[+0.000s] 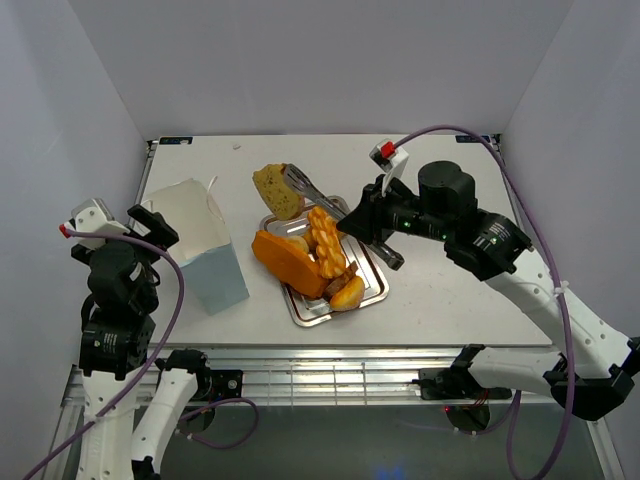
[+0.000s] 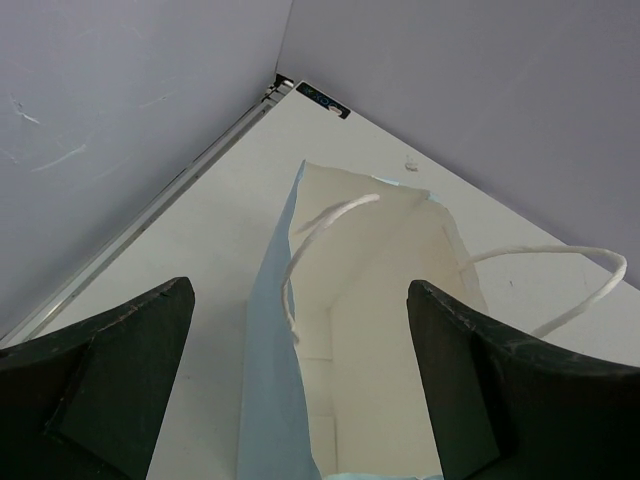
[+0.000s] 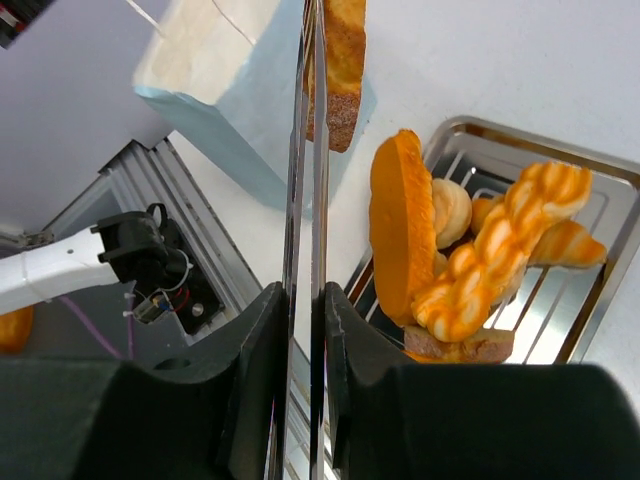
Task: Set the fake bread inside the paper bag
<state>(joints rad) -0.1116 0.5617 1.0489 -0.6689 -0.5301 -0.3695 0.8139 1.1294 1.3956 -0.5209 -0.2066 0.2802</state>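
Gripping tongs (image 3: pixel 299 180) tight, right claw (image 3: pixel 302 300) holds a bread slice (image 1: pixel 278 190) up in the air near the paper bag (image 1: pixel 200 245). Left wrist cam shows left claw (image 2: pixel 300 330) wide open, looking into bag's top.

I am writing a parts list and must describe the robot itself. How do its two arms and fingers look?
The left arm and right arm have white links, black joints and a thin purple cable each. Each wrist bears a white box with a red tip. The fingers are black and blocky. Small green lights glow on the right arm.
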